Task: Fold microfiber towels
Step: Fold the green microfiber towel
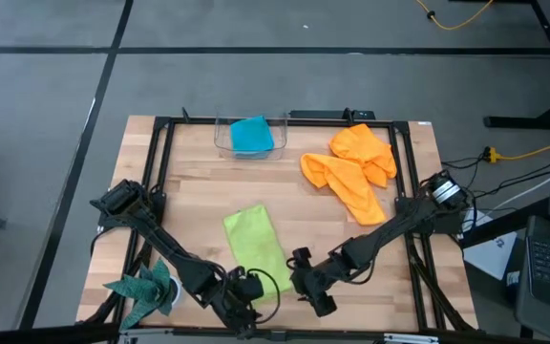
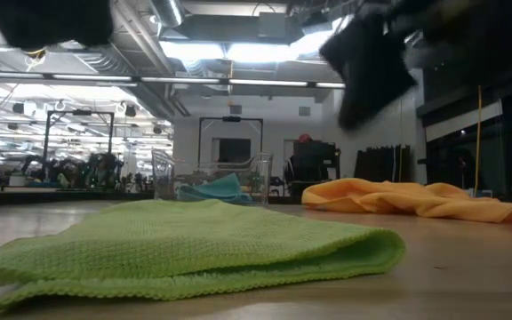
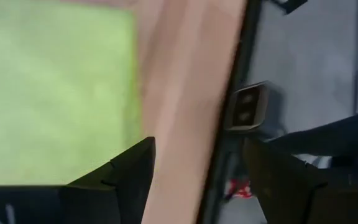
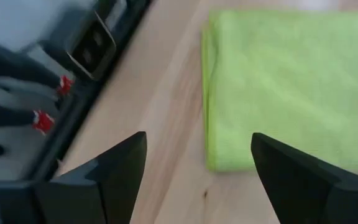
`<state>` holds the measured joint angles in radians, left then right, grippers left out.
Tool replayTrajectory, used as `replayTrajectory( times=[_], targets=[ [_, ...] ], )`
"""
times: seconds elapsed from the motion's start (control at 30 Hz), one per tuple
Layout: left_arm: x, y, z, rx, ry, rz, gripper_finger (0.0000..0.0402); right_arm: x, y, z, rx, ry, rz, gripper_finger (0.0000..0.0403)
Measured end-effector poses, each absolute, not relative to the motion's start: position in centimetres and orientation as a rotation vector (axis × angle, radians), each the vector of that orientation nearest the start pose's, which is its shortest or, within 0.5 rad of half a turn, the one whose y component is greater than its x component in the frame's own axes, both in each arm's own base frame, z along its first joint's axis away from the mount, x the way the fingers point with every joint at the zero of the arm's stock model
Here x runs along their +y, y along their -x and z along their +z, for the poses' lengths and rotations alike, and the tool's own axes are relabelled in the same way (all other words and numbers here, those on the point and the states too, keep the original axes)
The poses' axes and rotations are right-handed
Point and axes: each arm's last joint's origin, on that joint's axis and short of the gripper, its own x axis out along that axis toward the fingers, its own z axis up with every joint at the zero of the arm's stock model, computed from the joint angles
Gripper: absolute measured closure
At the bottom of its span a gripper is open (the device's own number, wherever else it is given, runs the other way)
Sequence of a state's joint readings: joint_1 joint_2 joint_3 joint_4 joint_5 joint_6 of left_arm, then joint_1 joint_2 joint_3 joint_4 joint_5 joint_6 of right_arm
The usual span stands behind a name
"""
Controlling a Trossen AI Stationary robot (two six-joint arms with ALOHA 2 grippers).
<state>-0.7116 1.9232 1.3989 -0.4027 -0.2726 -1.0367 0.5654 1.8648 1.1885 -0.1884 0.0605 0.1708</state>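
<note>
Nearest you, at the front edge of the wooden desk (image 1: pixel 199 191), both of your grippers hover just off the near end of the lime-green towel (image 1: pixel 254 247). Your left gripper (image 1: pixel 244 298) sits at the towel's near left corner, its jaws spread apart and holding nothing; in its wrist view the towel (image 3: pixel 55 87) lies off to one side of the fingers (image 3: pixel 126 177), with bare wood and the black frame rail between them. Your right gripper (image 1: pixel 311 287) is just beside the towel's near right corner, jaws also spread apart and empty; its wrist view shows the towel's doubled edge (image 4: pixel 291 81) ahead of the fingers (image 4: pixel 120 171), not touched.

The lime-green towel lies folded in a long strip running from the front edge toward the middle of the desk. In the low view its folded edge (image 2: pixel 238 253) is rounded and rests flat on the wood.

At the front left corner lies a dark teal-green spiky-leaved plant (image 1: pixel 146 287).

Farther back on the right, the two orange towels (image 1: pixel 356 170) lie crumpled together in one heap.

At the far edge, the turquoise-blue towel (image 1: pixel 251 136) sits inside a clear plastic bin (image 1: pixel 222 141).
</note>
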Motion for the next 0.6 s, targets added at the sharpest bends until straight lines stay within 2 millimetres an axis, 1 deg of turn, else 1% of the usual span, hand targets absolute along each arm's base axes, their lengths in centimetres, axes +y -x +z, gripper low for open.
replayTrajectory(
  times=[0.07, 0.17, 0.2, 0.27, 0.33, 0.4, 0.47, 0.6],
  targets=[
    [-26.8, -32.2, 20.8, 0.912, 0.509, 0.022, 0.0164, 20.5, -33.0, 16.7, 0.899, 0.113, 0.388, 0.0111],
    [-28.2, -33.3, 21.6, 0.911, 0.451, -0.049, 0.0171, 20.5, -33.2, 16.5, 0.893, 0.105, 0.392, 0.0111],
    [-28.3, -33.4, 21.9, 0.927, 0.412, -0.043, 0.0174, 20.6, -33.3, 16.6, 0.881, 0.101, 0.393, 0.0111],
    [-28.4, -33.0, 22.1, 0.982, 0.312, 0.017, 0.0178, 20.7, -33.4, 16.7, 0.862, 0.101, 0.401, 0.0111],
    [-28.1, -32.5, 21.6, 1.031, 0.251, 0.095, 0.0179, 20.7, -33.5, 16.8, 0.845, 0.105, 0.408, 0.0111],
    [-28.0, -32.0, 21.3, 1.051, 0.240, 0.138, 0.0180, 20.7, -33.7, 16.6, 0.834, 0.124, 0.418, 0.0111],
    [-28.1, -31.9, 20.7, 1.044, 0.257, 0.142, 0.0180, 20.6, -33.9, 16.1, 0.841, 0.150, 0.422, 0.0111],
    [-28.2, -31.9, 18.8, 0.998, 0.349, 0.137, 0.0180, 20.3, -34.3, 15.3, 0.846, 0.167, 0.410, 0.0111]
  ],
)
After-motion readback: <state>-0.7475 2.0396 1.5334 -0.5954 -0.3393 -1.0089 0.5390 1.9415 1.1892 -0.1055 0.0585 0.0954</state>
